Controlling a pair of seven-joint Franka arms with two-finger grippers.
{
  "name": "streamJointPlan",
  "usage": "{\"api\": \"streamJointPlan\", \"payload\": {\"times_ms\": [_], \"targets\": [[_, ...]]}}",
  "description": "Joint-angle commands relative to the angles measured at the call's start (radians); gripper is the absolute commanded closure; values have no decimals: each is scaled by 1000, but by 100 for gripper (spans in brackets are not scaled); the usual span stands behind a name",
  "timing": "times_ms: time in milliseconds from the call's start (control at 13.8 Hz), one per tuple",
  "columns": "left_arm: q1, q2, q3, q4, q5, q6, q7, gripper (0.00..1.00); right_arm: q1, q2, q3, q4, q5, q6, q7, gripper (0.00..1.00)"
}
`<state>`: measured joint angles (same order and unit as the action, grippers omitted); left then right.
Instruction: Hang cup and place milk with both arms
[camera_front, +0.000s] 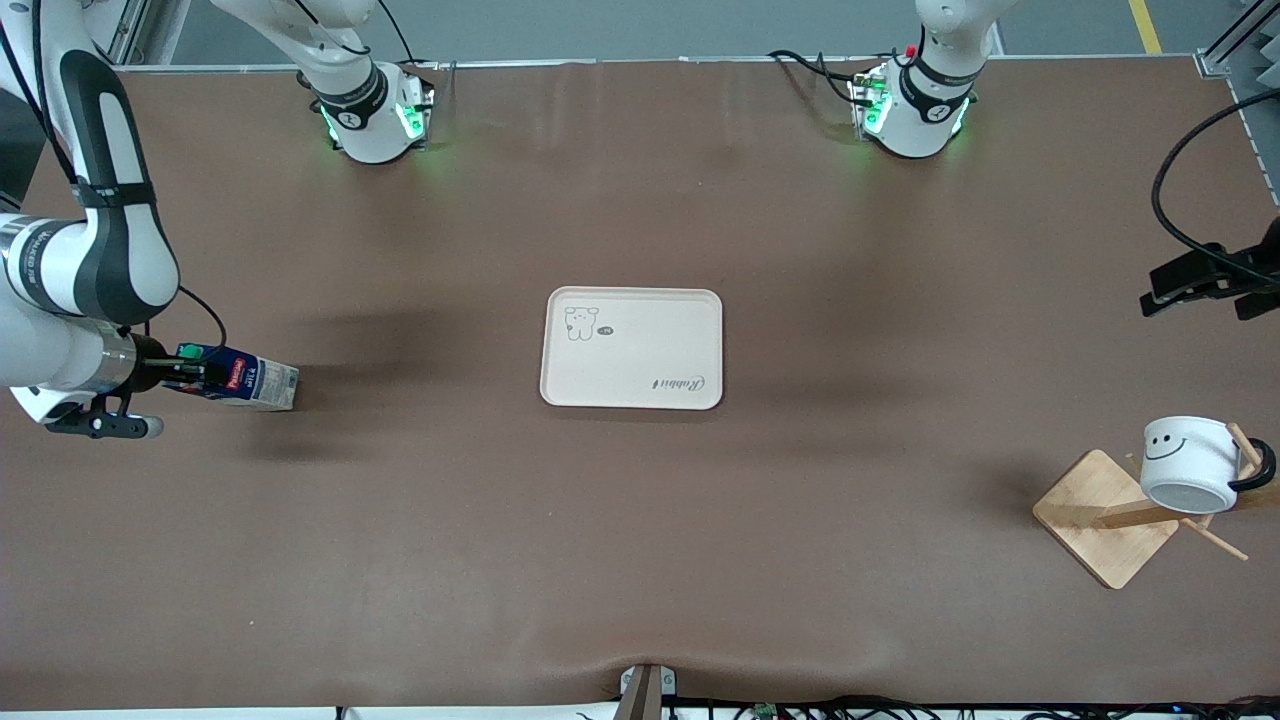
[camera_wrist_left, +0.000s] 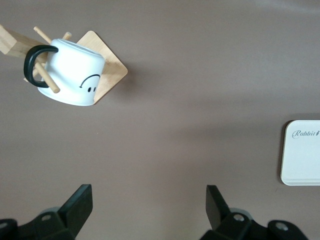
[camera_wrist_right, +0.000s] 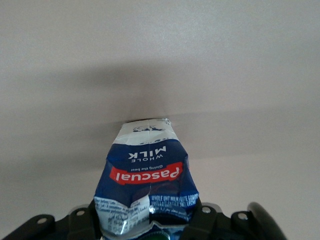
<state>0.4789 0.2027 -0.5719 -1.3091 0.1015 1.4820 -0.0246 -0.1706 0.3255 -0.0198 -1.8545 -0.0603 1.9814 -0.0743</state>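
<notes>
The milk (camera_front: 240, 378) is a dark blue carton with a red label, upright at the right arm's end of the table. My right gripper (camera_front: 185, 375) is opening around its top end by the green cap. In the right wrist view the carton (camera_wrist_right: 147, 170) sits between the fingers of the right gripper (camera_wrist_right: 148, 222). I cannot tell whether it rests on the table. The white cup (camera_front: 1190, 462) with a smiley hangs by its black handle on a wooden rack (camera_front: 1100, 520). My left gripper (camera_front: 1205, 282) is open and empty over the table at the left arm's end; in its wrist view (camera_wrist_left: 148, 205) nothing lies between the fingers.
A cream tray (camera_front: 632, 347) lies at the table's middle; its edge shows in the left wrist view (camera_wrist_left: 302, 155). The cup (camera_wrist_left: 75, 75) and the rack's base (camera_wrist_left: 112, 70) show there too. A black cable loops above the left gripper.
</notes>
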Motion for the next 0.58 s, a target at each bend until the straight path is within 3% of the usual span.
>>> {"api": "streamJointPlan", "payload": {"times_ms": [0,72,217,506], "targets": [[-164,-39,172,-15,24,-9,0,0,-24,7,24,-8,-16,7,-9,16],[-181,-49,199,-15,23,-9,2,0,-26,7,24,-6,-16,7,-7,0],[-238,-68,246,-18,17,-14,-14,0,-26,7,24,3,-13,-4,-5,0],[-345,-161,308,-130,15,-28,-132,0,-20,4,24,50,-9,-68,-4,0]]}}
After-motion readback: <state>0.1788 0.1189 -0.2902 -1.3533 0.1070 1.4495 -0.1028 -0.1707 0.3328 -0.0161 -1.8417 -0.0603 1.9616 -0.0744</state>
